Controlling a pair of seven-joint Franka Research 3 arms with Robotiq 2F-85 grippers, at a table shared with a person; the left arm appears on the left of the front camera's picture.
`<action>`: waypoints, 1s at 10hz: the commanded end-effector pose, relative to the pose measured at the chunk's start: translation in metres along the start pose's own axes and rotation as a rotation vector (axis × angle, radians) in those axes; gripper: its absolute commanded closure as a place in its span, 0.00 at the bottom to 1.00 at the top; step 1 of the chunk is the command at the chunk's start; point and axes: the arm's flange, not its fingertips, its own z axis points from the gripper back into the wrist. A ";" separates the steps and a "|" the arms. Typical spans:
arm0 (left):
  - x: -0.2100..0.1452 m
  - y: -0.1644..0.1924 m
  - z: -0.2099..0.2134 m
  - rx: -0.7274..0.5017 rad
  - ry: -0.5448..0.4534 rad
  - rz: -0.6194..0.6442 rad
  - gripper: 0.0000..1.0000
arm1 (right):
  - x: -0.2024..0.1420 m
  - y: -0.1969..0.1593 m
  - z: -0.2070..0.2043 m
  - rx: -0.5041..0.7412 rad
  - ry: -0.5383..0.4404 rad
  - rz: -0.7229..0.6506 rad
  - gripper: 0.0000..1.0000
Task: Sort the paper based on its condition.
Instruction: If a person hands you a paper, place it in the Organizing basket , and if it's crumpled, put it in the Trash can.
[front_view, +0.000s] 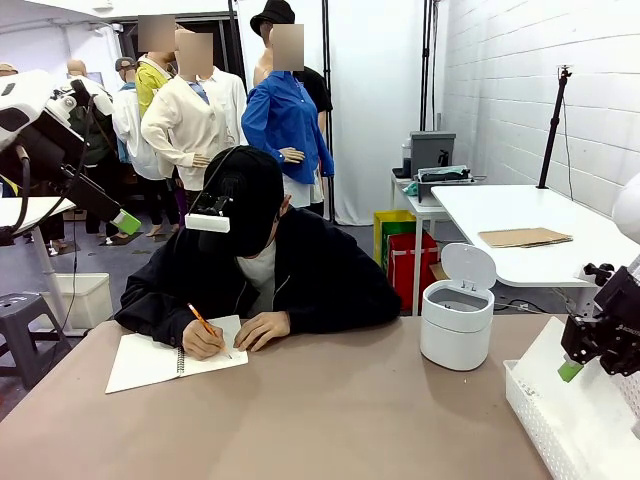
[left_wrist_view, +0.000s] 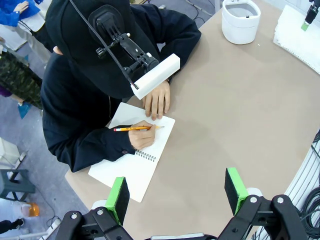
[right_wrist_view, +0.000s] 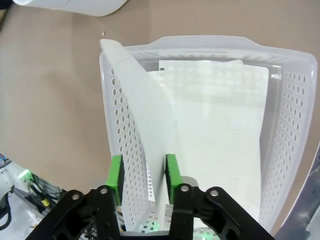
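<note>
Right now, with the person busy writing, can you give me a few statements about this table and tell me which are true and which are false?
1. The person writes in a notebook with a pencil. True.
2. The white bin has its lid shut. False: the lid stands open.
3. A sheet of paper leans against the basket wall. True.
4. The left gripper holds the notebook. False: its jaws are open and hold nothing.
5. The notebook lies in the basket. False: it lies on the table.

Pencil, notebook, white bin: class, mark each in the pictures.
pencil (left_wrist_view: 132, 129), left wrist view, mid-shaft.
notebook (left_wrist_view: 127, 170), left wrist view, blank near page.
white bin (front_view: 456, 325), front view, front wall.
</note>
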 end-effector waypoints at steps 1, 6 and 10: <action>-0.001 -0.001 0.000 0.007 0.009 0.001 0.00 | -0.004 -0.006 0.009 -0.024 0.018 0.009 0.00; -0.001 -0.001 0.000 0.007 0.009 0.001 0.00 | -0.003 -0.018 0.055 -0.085 -0.015 -0.016 0.00; -0.001 -0.001 0.000 0.007 0.009 0.001 0.00 | 0.011 0.003 0.090 -0.084 0.010 0.178 0.00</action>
